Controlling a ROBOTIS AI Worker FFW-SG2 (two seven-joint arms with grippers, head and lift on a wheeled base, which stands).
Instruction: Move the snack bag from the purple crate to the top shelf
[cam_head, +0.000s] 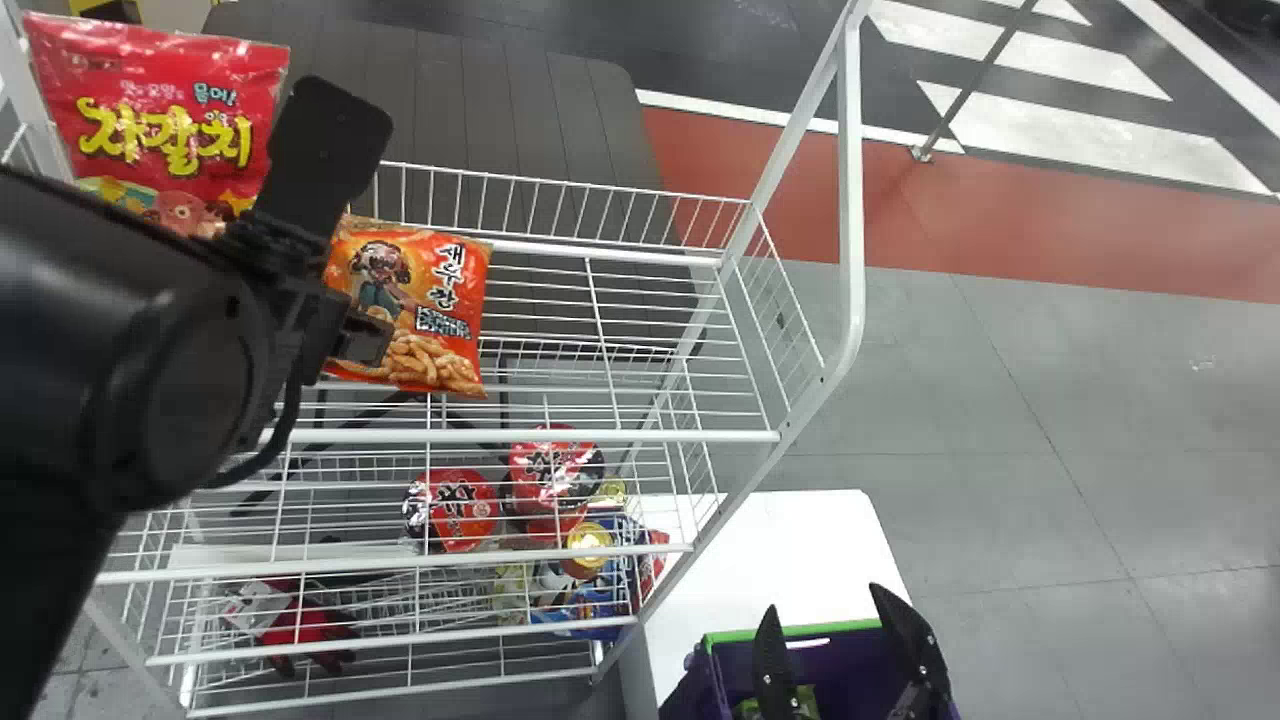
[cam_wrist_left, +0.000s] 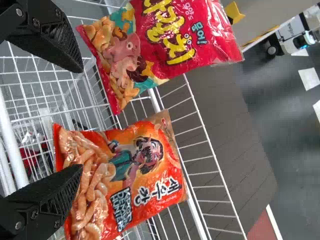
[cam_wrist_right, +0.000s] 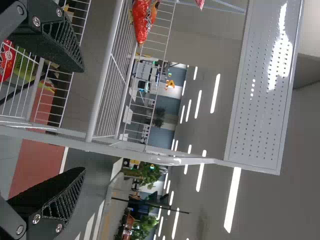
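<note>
My left gripper (cam_head: 365, 225) stands open at the top shelf's left part, beside an orange snack bag (cam_head: 440, 300). In the left wrist view, the left gripper (cam_wrist_left: 82, 117) has one finger overlapping the picture of the orange bag (cam_wrist_left: 135, 175); nothing is clamped between the two fingers. The bag leans upright on the white wire top shelf (cam_head: 640, 436). At the bottom right, my right gripper (cam_head: 822, 600) is open above the purple crate (cam_head: 855, 655), where a green item (cam_head: 806, 702) partly shows. The right wrist view has the right gripper (cam_wrist_right: 83, 120) with wide-apart fingers.
A red snack bag (cam_head: 160, 110) stands left of the orange one. Red-lidded cups (cam_head: 455, 510) and cans (cam_head: 590, 545) occupy the lower shelves. The rack's white frame post (cam_head: 850, 200) rises on the right. The crate rests on a white table (cam_head: 770, 550).
</note>
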